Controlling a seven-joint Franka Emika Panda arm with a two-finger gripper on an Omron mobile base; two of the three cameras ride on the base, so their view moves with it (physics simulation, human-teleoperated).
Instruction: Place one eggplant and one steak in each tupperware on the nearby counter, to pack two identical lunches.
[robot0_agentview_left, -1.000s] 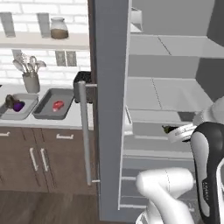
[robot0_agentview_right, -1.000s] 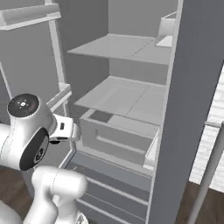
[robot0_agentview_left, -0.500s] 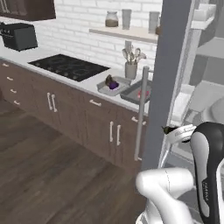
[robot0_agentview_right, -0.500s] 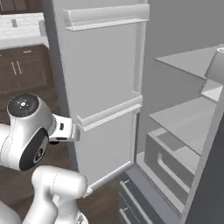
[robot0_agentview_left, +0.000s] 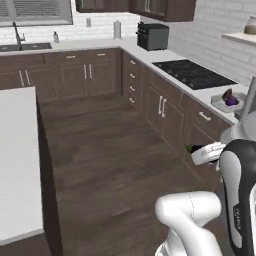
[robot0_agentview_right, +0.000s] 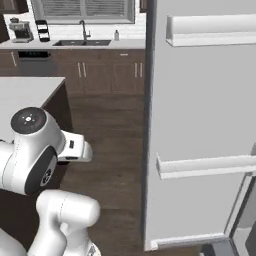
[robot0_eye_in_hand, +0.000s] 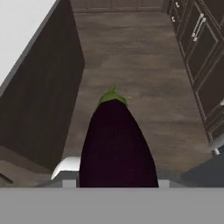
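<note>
**Eggplant in carriage toward the lunch trays**

The gripper (robot0_eye_in_hand: 114, 186) is closed on a very dark eggplant (robot0_eye_in_hand: 117, 144), which projects forward from between the jaws, its green stem end pointing away over the wooden floor (robot0_eye_in_hand: 144, 65). In the left base view, a grey tupperware (robot0_agentview_left: 220, 103) sits on the far right worktop (robot0_agentview_left: 202, 92), just this side of the black stovetop (robot0_agentview_left: 192, 73), with a purple eggplant (robot0_agentview_left: 230, 97) already in it. The carried eggplant is judged light, smooth-skinned and somewhat slippery, firm yet liable to bruise. Its broad middle offers the surest hold; the tapering ends would tend to squeeze out of the jaws. The open fridge door (robot0_agentview_right: 200, 125) stands at right.
</note>
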